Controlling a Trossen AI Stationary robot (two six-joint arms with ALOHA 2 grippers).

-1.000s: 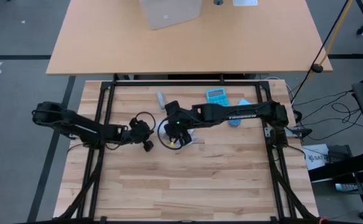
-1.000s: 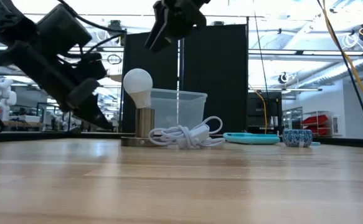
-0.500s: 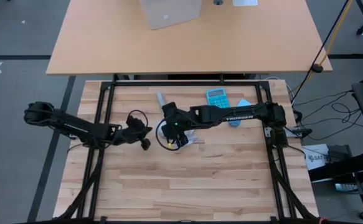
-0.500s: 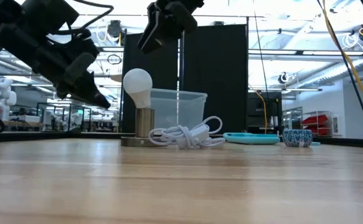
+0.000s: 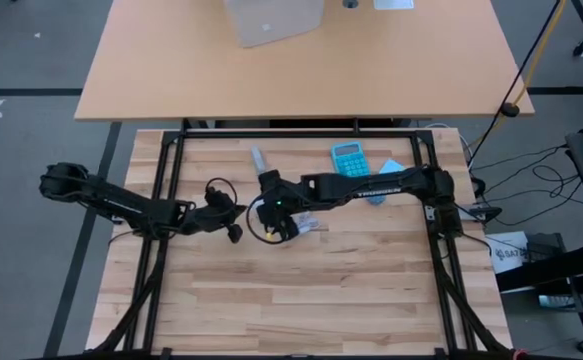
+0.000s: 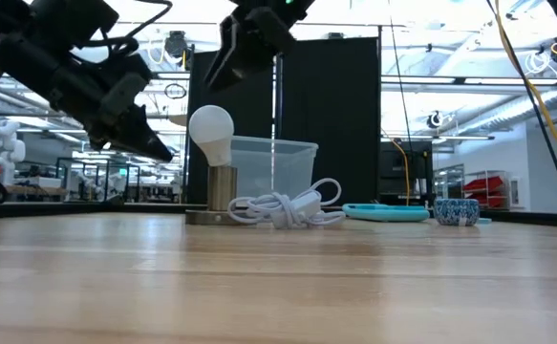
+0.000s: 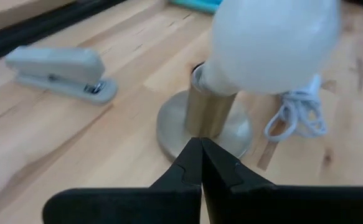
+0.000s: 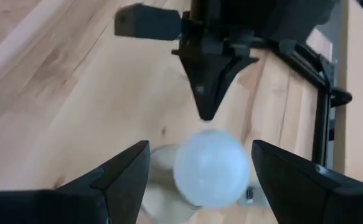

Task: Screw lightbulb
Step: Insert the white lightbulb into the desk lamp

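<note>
The white lightbulb [image 6: 211,133] stands upright with its screw end in a brass socket [image 6: 223,187] on a round metal base [image 7: 169,127]. It also shows in the left wrist view [image 7: 271,43] and the right wrist view [image 8: 212,168]. My right gripper [image 6: 243,53] hangs open above the bulb; its fingers stand on either side of the bulb in the right wrist view without touching it. My left gripper [image 6: 154,148] is shut, empty, just left of the bulb, pointing at it. In the high view my right gripper [image 5: 274,215] hides the bulb.
A white coiled cable [image 6: 283,208] lies right of the base. A grey stapler [image 7: 60,68] and a teal calculator [image 5: 348,156] lie farther back. A clear plastic box [image 6: 276,167], a teal dish [image 6: 385,211] and a patterned bowl [image 6: 457,210] stand behind.
My left gripper has risen from beside the socket to the height of the bulb's neck, still shut. My right gripper has drifted a little toward the table's left above the bulb, still open. The bulb has stayed upright in the socket.
</note>
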